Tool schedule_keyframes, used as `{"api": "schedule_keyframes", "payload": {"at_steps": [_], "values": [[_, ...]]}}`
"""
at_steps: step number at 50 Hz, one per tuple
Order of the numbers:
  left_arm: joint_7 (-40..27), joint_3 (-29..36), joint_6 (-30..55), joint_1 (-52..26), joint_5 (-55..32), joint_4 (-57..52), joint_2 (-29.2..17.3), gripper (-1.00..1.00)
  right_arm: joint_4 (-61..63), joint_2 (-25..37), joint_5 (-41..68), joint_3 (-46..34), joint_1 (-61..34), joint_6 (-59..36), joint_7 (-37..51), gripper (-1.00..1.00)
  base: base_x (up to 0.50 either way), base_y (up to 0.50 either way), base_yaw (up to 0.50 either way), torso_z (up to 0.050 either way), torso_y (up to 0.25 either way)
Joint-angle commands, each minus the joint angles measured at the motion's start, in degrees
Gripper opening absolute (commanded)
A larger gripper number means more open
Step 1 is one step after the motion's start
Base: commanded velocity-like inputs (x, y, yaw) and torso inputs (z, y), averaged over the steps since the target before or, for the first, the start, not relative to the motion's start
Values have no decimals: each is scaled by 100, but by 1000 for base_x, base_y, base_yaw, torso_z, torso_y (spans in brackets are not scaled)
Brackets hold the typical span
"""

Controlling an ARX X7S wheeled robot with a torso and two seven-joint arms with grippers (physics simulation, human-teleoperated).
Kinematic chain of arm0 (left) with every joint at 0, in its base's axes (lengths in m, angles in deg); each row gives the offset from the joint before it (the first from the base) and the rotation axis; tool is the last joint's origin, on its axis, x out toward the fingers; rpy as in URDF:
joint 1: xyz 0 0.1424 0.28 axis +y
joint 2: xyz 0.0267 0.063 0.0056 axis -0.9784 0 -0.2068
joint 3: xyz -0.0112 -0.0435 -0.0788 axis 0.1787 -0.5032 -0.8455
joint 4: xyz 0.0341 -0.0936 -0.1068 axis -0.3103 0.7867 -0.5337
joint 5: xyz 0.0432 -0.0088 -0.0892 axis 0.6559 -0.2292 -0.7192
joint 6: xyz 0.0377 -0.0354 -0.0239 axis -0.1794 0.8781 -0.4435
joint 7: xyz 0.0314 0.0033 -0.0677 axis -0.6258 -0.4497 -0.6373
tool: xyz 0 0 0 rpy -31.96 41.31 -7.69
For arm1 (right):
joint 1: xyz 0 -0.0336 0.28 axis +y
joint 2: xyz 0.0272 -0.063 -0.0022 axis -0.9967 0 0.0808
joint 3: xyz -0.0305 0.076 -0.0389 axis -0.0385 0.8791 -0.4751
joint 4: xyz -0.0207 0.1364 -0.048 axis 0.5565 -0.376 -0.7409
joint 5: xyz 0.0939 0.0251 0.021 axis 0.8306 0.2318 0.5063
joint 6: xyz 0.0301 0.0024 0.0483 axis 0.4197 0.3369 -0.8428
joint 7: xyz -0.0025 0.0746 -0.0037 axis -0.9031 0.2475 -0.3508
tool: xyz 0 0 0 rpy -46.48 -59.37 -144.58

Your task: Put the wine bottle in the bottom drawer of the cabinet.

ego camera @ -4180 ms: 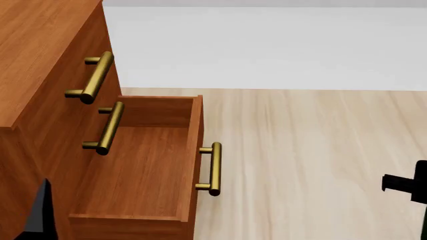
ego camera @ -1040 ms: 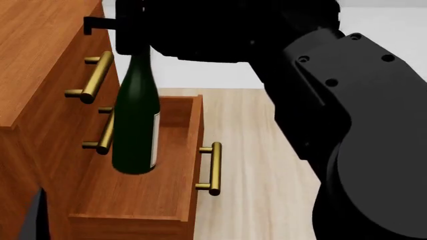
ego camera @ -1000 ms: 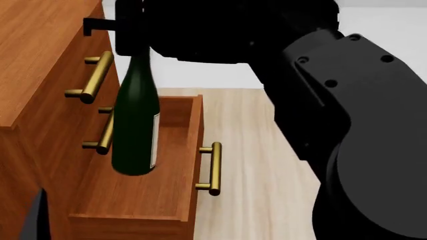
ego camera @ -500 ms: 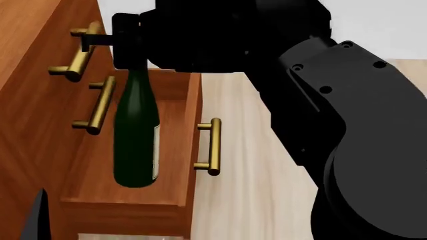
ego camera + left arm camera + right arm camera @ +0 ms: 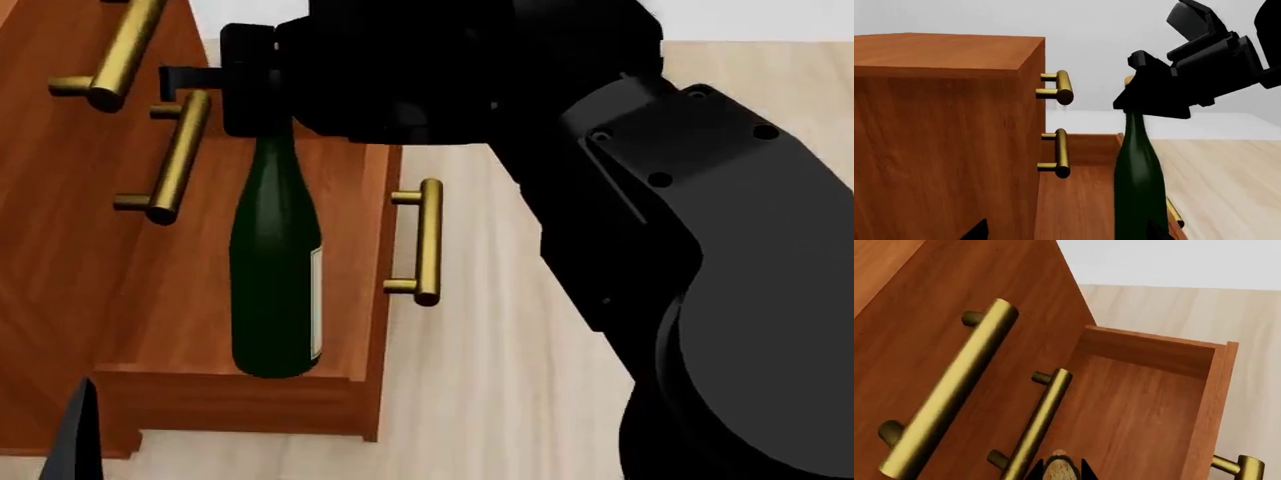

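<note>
The right claw (image 5: 254, 95) is clenched on the neck of the bottle (image 5: 276, 270), holding it upright above the open bottom drawer (image 5: 350, 290), near the drawer's front wall. In the left wrist view the bottle (image 5: 1137, 190) hangs just in front of the cabinet (image 5: 947, 140), beside the two upper handles. The cork (image 5: 1058, 470) shows in the right wrist view. The left claw is barely in view; its state cannot be told

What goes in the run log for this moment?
phase: placing | right gripper: shut on wine bottle neck, upright | bottom drawer: open, bottle over it | left gripper: barely in view, state unclear
</note>
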State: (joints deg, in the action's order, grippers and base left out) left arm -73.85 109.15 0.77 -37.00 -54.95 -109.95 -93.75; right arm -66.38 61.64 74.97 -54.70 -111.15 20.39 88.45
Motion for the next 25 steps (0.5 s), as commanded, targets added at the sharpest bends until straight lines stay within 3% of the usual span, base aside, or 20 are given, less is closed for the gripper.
{"api": "schedule_keyframes", "payload": {"at_steps": [1, 25], "values": [[9, -22, 3, 13, 8, -23, -1, 100, 152, -10, -51, -37, 109, -19, -35, -100, 0, 0, 0, 4, -146], [72, -43, -43, 91, 36, 50, 29, 100, 255, -10, -200, -10, 49, -18, 92, -100, 0, 0, 0, 3, -147]]}}
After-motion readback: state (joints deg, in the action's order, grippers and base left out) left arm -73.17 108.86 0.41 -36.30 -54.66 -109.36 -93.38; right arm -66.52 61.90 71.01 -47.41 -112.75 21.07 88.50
